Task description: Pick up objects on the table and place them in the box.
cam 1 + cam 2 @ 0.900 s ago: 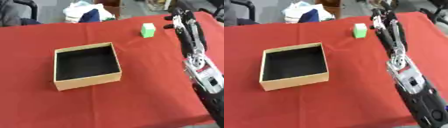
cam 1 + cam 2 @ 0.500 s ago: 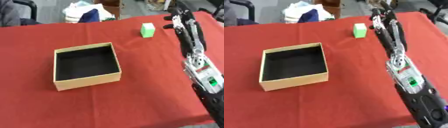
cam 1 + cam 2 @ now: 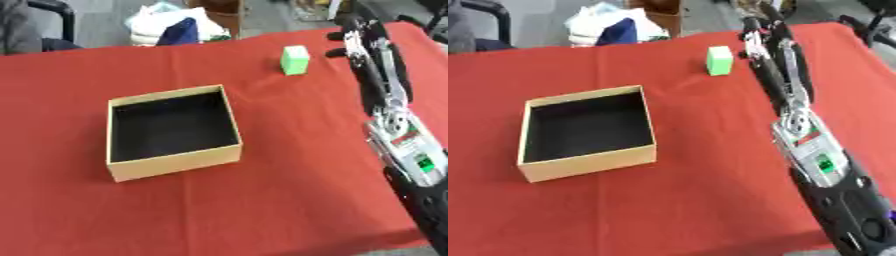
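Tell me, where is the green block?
The green block stands on the red table, toward its far right side, just left of the right hand and beyond the box.

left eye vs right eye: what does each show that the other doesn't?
Only the left eye view: more red cloth left of the box, and the right arm cropped at the right edge. Only the right eye view: more cloth right of the arm, and more of the forearm's black lower housing. Both: the open box, nothing visible inside; the green block near the table's far edge; the right hand just right of the block, not holding it.
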You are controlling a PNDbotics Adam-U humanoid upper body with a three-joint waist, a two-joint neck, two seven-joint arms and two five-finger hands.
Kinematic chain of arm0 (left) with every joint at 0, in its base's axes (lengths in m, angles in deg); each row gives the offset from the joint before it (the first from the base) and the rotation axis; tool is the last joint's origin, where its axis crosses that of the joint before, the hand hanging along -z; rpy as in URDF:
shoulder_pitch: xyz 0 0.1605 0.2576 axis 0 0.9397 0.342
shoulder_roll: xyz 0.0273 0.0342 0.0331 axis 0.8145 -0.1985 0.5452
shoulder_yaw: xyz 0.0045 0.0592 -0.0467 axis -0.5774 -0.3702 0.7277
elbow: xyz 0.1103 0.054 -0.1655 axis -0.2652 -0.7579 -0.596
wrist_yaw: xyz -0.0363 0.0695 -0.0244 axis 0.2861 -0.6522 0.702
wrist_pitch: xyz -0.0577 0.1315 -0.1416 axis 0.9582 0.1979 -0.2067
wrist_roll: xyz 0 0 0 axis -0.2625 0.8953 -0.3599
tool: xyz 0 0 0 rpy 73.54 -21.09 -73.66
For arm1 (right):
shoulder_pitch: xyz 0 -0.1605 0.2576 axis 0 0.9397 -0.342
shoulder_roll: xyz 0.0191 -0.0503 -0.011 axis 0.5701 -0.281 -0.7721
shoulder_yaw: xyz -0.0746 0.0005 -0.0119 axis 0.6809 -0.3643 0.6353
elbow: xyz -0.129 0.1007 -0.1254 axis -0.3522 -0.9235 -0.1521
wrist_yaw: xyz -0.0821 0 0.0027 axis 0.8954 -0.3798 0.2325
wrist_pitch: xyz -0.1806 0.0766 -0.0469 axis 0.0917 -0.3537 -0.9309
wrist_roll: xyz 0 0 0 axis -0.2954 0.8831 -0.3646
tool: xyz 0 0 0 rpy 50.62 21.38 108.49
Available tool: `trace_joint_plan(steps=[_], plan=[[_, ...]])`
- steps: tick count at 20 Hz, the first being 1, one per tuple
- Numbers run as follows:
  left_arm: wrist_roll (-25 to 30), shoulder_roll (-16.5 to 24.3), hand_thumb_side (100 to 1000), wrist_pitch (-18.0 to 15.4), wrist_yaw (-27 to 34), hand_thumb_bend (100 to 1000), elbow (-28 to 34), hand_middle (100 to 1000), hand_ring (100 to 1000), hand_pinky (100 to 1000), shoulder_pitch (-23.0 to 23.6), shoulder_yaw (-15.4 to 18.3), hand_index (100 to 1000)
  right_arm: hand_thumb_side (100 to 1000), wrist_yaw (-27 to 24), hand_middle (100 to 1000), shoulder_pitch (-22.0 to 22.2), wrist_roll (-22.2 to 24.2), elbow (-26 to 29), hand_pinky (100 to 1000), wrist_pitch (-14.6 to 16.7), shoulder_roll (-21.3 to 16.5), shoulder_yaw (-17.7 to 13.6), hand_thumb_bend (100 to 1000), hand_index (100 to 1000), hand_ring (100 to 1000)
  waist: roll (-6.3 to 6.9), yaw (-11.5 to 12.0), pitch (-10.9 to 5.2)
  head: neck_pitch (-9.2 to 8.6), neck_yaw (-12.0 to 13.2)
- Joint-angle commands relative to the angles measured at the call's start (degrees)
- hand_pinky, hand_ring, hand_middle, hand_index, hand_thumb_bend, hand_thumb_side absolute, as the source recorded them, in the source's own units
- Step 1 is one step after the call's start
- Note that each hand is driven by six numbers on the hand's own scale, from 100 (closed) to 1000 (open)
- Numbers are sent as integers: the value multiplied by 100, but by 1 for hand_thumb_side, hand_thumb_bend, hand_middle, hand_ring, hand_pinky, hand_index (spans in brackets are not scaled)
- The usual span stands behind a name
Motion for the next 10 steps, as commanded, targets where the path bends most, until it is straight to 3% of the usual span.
trace_joint_plan(steps=[1,5,10], plan=[[6,45,106,-7,2,100,86,681,881,947,-47,-12,472,732,-32,784,-51,-5,106,615,7,-116,-33,100,980,743,-10,0,-81,-36,-17],[29,44,107,-4,3,100,87,674,873,941,-49,-9,477,751,-9,786,-99,-4,111,616,-10,-188,-49,100,980,744,-28,22,-78,-44,-3],[46,62,108,-5,9,100,90,669,868,938,-51,-18,478,675,165,789,-399,10,191,625,-74,-500,-163,100,981,746,-55,49,-99,-50,-17]])
